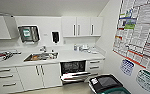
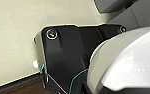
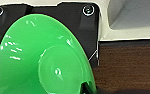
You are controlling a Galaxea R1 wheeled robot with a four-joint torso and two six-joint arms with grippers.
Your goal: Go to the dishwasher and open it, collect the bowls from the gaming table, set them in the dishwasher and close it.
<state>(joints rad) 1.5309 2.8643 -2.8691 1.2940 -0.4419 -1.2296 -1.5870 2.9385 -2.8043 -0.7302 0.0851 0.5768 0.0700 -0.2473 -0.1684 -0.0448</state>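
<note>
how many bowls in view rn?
2: a green bowl close up at the right wrist camera, and a white or pale grey bowl at the left wrist camera. Others may be hidden in the open dishwasher.

The dishwasher (image 1: 72, 71) sits under the counter (image 1: 73, 55), right of the sink (image 1: 41, 56)

Steel sink (image 1: 40, 56) in white counter (image 1: 73, 55); posters (image 1: 138, 30) on wall
</note>
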